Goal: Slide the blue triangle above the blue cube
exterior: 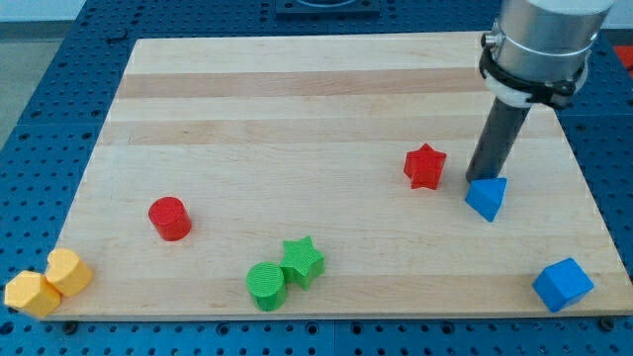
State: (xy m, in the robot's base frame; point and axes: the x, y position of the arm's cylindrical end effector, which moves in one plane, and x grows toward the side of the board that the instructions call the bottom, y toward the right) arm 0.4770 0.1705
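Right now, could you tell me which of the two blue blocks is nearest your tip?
The blue triangle: my tip sits right at its upper edge. The blue cube lies well away, near the board's bottom-right corner in the view.

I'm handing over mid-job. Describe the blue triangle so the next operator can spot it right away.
Start at the wooden board and go to its right side, where my tip comes down. The blue triangle sits right at the tip, just right of the red star. The blue cube lies nearer the bottom-right corner.
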